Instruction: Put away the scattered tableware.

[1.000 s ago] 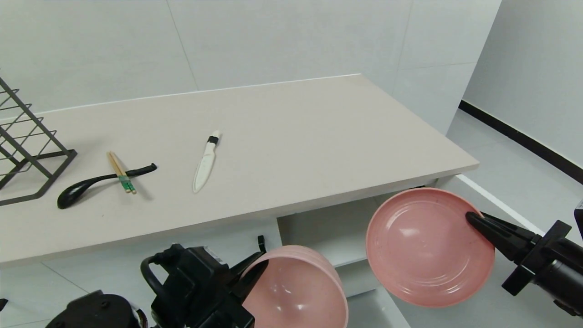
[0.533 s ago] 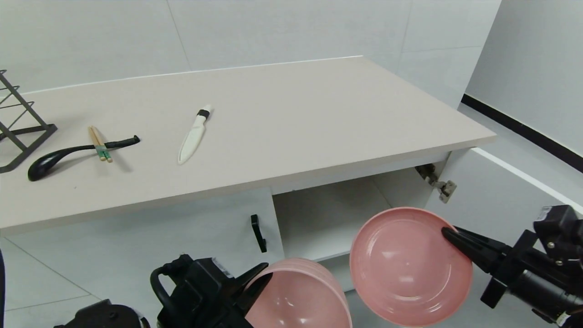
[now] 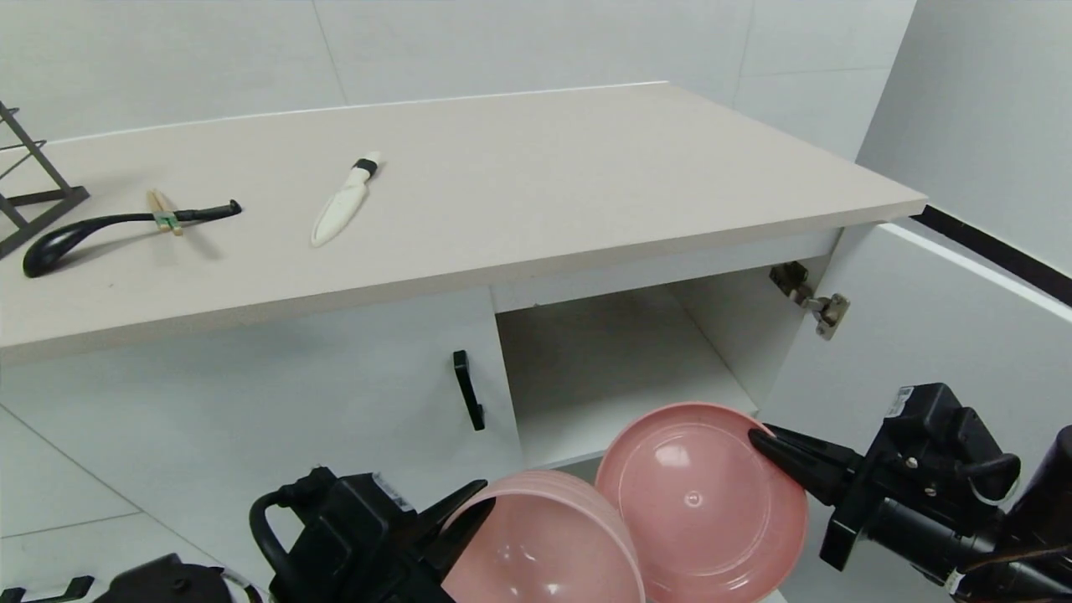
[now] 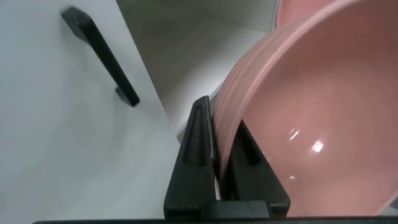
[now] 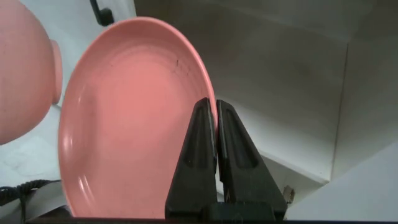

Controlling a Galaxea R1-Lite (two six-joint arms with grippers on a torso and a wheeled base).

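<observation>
Since a second earlier the head camera had dipped, bringing the cupboard into sight, and the right arm had carried the plate (image 3: pixel 699 502) in toward the bowl (image 3: pixel 544 544) until their rims overlapped in the head view; whether they touched I could not tell. The right pincer (image 5: pixel 210 104) was clenched on the plate's rim, one finger on each face, and held it on edge, just in front of the cupboard opening. The left pincer (image 4: pixel 221 118) gripped the bowl's wall the same way — one finger inside, one outside — with the bowl tipped on its side low beside the closed door's black handle (image 3: pixel 467 389). Both pieces looked like stiff, light, glossy ware, probably plastic: unlikely to shatter, but slick enough to swivel in a thin rim pinch, so the rim seemed the only sensible hold and slow moves the safer course. Nothing lay in the bowl or on the plate. Beyond them the cupboard (image 3: pixel 603 377) stood with its right door (image 3: pixel 921 335) swung wide and a white shelf inside, a likely place for both. Up on the counter (image 3: pixel 544 184) lay the sheathed knife (image 3: pixel 342 201), the black ladle (image 3: pixel 75 234) with chopsticks (image 3: pixel 165 213) across its handle, and a wire rack (image 3: pixel 33 197) at the far left edge.
</observation>
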